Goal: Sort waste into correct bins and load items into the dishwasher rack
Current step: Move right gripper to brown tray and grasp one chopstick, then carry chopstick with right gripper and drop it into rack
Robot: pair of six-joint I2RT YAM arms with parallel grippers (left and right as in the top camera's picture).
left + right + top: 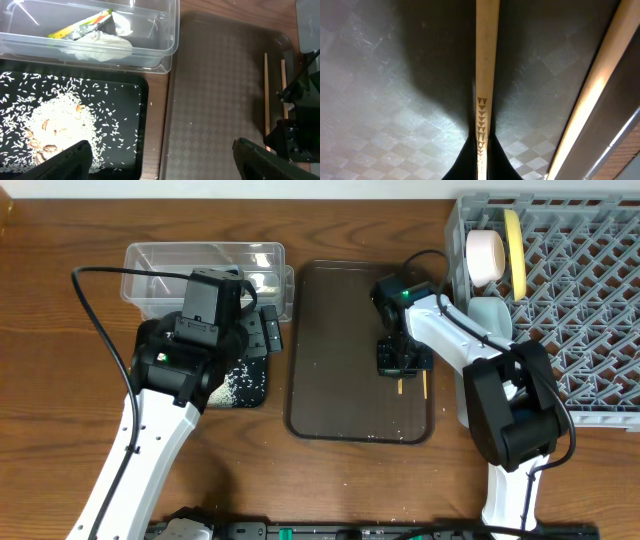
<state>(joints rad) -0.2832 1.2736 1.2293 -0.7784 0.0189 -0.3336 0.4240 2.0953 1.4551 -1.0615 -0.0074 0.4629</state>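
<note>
Chopstick (487,60), pinched in right jaws, lies lengthwise along tray (340,350).

Left hand (162,161) spread wide; right hand (481,156) apparently pinched closed.

overhead: fixed high above, faces straight down, far, whole tabletop (60,330) | left wrist: mid height, faces down over black tray (142,117), clear tub (170,45), serving tray (220,90) | right wrist: very near, faces down on two chopsticks (487,50) lying on serving tray | shared: serving tray in all three views
</note>
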